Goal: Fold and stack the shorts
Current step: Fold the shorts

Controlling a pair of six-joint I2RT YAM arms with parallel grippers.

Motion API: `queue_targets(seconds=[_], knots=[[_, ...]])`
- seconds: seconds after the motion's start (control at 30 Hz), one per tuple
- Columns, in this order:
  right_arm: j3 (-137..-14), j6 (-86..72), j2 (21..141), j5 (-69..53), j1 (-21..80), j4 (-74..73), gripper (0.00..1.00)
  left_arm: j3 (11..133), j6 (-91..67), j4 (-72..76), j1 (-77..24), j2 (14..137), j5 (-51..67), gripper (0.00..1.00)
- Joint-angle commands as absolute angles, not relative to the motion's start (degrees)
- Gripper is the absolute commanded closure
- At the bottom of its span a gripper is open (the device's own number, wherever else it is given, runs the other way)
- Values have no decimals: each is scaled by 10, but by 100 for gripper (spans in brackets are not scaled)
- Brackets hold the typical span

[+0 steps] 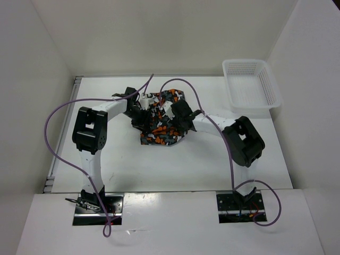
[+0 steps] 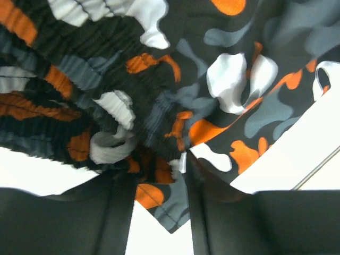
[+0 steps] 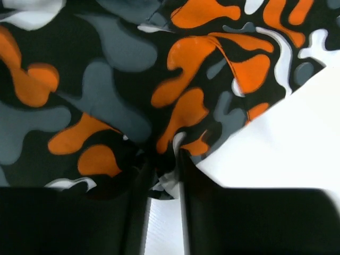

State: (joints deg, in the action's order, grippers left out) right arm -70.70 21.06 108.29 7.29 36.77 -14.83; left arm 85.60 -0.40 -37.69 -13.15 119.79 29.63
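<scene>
The left gripper (image 2: 159, 178) is clamped on a bunch of the shorts (image 1: 162, 127) by the ribbed waistband. The right gripper (image 3: 162, 159) pinches a thin fold of the same cloth. The shorts lie crumpled just in front of both grippers and between them, partly raised off the table (image 1: 159, 170). I think the two grips on separate edges serve to spread the cloth flat for folding. The white basket (image 1: 247, 79) stands well apart, beyond the right gripper.

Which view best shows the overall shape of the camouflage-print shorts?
Top external: the soft orange, grey, white and black camouflage-print shorts appear nearly whole, bunched on the table. Left wrist shows the gathered waistband and smooth printed fabric close up; right wrist only smooth printed fabric by an edge.
</scene>
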Motion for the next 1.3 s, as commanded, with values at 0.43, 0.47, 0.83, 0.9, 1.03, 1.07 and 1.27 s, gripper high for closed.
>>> queue_targets(seconds=[0.43,0.47,0.83,0.9,1.03,1.07,1.27], knots=[[-638,380,943,-92,331,-216,100,845,0,-392,-97,1161,293,73],[-638,388,943,-102,341,-236,100,845,0,-392,-97,1161,293,75],[-628,421,983,-75,379,-237,19,850,0,-417,-97,1151,298,64],[-628,421,956,-69,379,-246,17,856,0,-422,-97,1150,298,59],[-650,369,869,-141,362,-247,15,883,0,-434,-84,1140,310,55],[-650,359,831,-153,362,-238,15,890,0,-439,-84,1140,310,55],[-594,268,760,-120,351,-186,28,934,0,-452,-74,1140,324,54]])
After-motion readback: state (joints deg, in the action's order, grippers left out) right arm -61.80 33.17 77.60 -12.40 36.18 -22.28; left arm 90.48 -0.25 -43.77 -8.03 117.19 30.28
